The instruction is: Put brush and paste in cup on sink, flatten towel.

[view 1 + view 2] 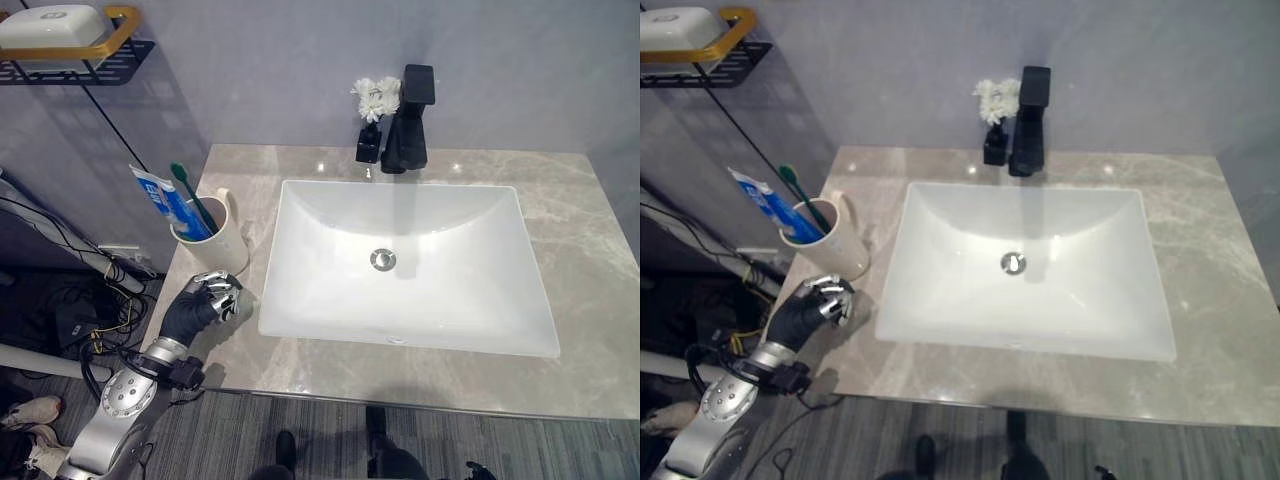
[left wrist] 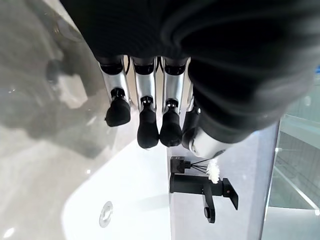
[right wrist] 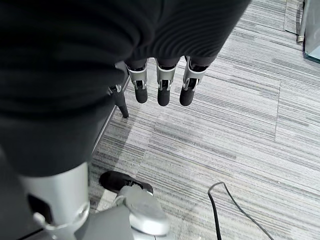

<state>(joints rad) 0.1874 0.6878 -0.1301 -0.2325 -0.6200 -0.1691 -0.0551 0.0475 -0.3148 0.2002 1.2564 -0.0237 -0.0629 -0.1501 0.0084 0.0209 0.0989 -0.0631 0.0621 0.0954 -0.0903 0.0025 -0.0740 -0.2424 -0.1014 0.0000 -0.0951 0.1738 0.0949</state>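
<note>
A cream cup (image 1: pixel 226 246) stands on the marble counter (image 1: pixel 585 250), left of the white sink (image 1: pixel 300 260). A green toothbrush (image 1: pixel 189 194) and a blue toothpaste tube (image 1: pixel 160 200) stand in it, leaning left. My left hand (image 1: pixel 196 308) hovers over the counter's front left corner, just in front of the cup, not touching it. Its fingers (image 2: pixel 148 131) are relaxed and hold nothing. My right hand (image 3: pixel 163 93) hangs over the striped floor, fingers loose and empty.
A black faucet (image 1: pixel 408 122) and a small black vase of white flowers (image 1: pixel 374 103) stand behind the sink. A black wire shelf with a yellow-rimmed white dish (image 1: pixel 58 38) hangs on the wall at upper left. A person's shoes show at the lower edge.
</note>
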